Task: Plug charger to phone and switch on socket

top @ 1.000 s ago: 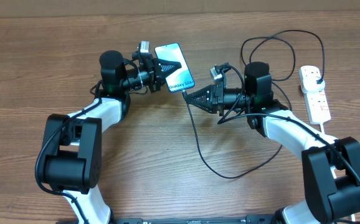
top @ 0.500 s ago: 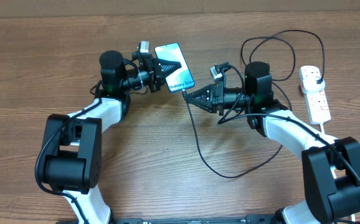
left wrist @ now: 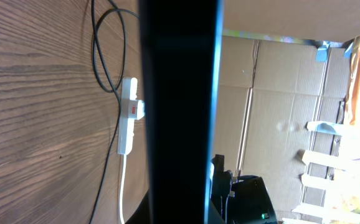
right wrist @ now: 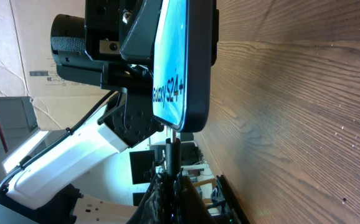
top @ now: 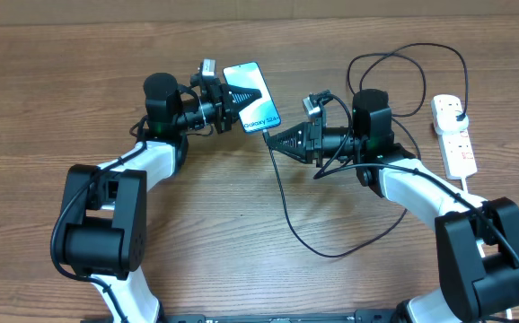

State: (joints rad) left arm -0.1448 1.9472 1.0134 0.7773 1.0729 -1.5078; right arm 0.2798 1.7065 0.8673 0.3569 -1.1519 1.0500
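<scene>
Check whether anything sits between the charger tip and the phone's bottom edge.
Nothing visible does. The right gripper holds the charger tip-first right at the bottom edge of the phone, which the left gripper clamps farther up.

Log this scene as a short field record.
left pincer: shut on slim blue-screened smartphone
right pincer: shut on thin black charger cable near its connector tip
connector tip: at the smartphone's bottom edge; insertion unclear
white elongated power strip: beside the right arm, white plug seated; switch state unclear
</scene>
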